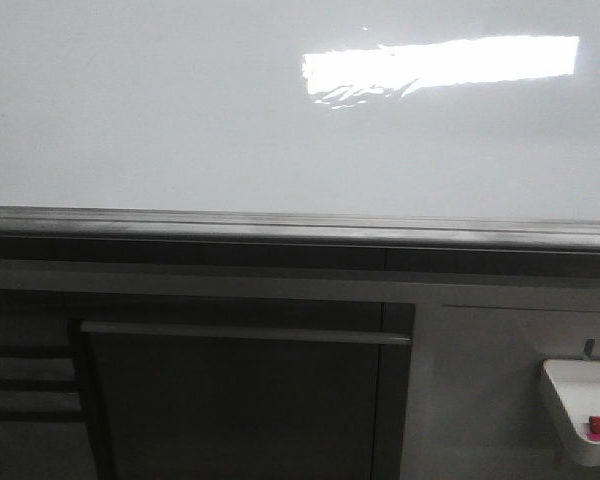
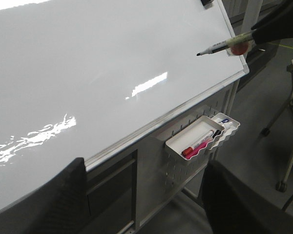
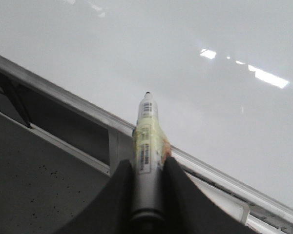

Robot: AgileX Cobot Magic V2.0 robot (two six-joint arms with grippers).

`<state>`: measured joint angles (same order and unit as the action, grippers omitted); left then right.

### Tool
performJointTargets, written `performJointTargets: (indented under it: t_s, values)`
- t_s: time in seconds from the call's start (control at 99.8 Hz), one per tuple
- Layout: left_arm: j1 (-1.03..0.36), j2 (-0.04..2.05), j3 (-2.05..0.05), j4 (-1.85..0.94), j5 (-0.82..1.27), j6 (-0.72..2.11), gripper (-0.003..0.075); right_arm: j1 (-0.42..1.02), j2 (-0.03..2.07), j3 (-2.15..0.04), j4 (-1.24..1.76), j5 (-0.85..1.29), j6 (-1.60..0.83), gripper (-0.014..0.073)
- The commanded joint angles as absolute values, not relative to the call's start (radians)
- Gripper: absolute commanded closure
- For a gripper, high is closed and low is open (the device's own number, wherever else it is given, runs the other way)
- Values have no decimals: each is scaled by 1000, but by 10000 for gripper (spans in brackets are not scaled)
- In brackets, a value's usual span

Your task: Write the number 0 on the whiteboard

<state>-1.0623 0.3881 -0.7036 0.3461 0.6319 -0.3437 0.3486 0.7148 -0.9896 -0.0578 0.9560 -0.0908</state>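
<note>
Glossy white fills most of what we see: the whiteboard [image 1: 180, 110] spans the front view, with a bright rectangular glare [image 1: 440, 62] toward its upper right and a grey metal edge rail [image 1: 300, 228] running along its lower side. We find no black marker stroke anywhere on the board in any of the three views, so no number 0 shows on it.

In the right wrist view the right gripper [image 3: 147, 168] has its two dark fingers [image 3: 118, 195] pressed against either side of a marker [image 3: 146, 141], gripping its barrel; the uncapped black tip points toward the board's lower part, just above the rail. Whether the tip touches the surface we cannot tell. The left wrist view shows the same marker [image 2: 224, 47] near the board's right edge, its tip apparently a little off the surface.

The left gripper [image 2: 144, 197] shows two dark fingers [image 2: 53, 204] set wide apart with nothing between them, well apart from the marker.

Below the rail on the right hangs a small white tray [image 2: 201, 137] holding a red pen [image 2: 198, 145]
</note>
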Motion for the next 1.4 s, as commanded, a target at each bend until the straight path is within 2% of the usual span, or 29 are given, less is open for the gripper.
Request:
performJointTargets:
  t_s: [0.0, 0.431, 1.392]
  values:
    - [-1066, 405, -729, 359, 552, -353, 258, 348, 760, -1010, -98, 849, -56, 534]
    - [-1066, 405, -729, 359, 552, -353, 258, 348, 960, -1010, -128, 720, 28, 534]
    - [-1066, 485, -727, 357, 552, -353, 258, 348, 1094, -1010, -172, 676, 69, 535]
